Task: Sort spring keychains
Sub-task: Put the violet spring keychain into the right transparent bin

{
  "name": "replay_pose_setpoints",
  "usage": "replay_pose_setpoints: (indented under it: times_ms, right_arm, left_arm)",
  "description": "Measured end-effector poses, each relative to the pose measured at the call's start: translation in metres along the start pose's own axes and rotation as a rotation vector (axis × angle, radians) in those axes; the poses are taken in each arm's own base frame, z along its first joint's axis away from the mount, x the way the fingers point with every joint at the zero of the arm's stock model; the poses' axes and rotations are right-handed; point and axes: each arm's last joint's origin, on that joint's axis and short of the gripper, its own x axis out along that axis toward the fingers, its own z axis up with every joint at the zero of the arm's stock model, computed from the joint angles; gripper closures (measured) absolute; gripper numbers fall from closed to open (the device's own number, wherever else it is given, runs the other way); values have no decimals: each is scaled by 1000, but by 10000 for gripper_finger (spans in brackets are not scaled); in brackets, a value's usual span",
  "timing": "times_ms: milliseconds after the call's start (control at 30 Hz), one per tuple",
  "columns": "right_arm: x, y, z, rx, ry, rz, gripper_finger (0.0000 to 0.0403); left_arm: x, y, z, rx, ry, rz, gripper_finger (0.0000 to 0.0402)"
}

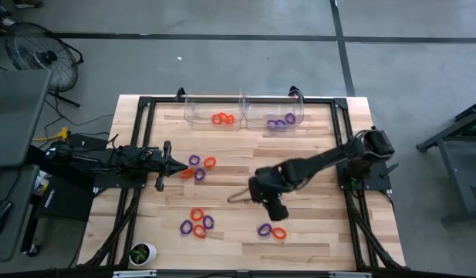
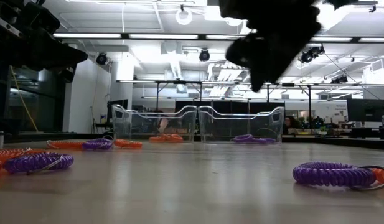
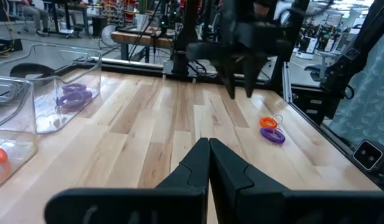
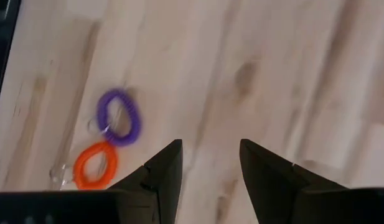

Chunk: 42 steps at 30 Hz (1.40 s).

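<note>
Looking down on a pale plank table (image 1: 315,154), wood grain running left to right, framed in dark rails. Sitting at the far edge, two clear plastic bins side by side: left bin (image 1: 212,110) holding orange coils (image 1: 223,119), right bin (image 1: 274,110) holding purple coils (image 1: 281,122).

Reaching in from the right, the right arm (image 1: 322,162), bent at the elbow, hanging above bare wood mid-table. Right gripper (image 4: 210,165) partly open, gripping nothing, fingers pointing down. Lying just beside it on the near side, a purple keychain (image 4: 119,117) touching an orange keychain (image 4: 96,165), both small ribbed plastic rings, a thin metal ring trailing off the orange one.

Stretching flat from the left edge, the left arm (image 1: 106,158), well above the wood. Left gripper (image 3: 209,163) pressed tight together, pinching nothing, tips pointing right at a cluster of purple and orange coils (image 1: 197,167). Sitting nearer, left of centre, another loose bunch of coils (image 1: 197,224), mixed colours, touching one another.
</note>
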Motion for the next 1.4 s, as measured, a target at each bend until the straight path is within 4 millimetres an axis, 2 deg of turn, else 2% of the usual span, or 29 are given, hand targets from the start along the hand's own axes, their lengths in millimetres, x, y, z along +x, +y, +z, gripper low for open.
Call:
replay_pose_setpoints:
  times_ms: [333, 533, 1100, 1400]
  right_arm:
    - [27, 35, -19, -112, -16, 21, 249]
    - [41, 49, -20, -152, -23, 0, 249]
    - [74, 66, -21, -173, -21, 21, 249]
    - [89, 66, -24, -174, 12, 15, 249]
  left_arm:
    - [0, 0, 0, 0, 1, 0, 401]
    - [0, 0, 0, 0, 1, 0, 401]
    - [0, 0, 0, 0, 2, -5, 401]
    - [0, 0, 0, 0, 2, -5, 401]
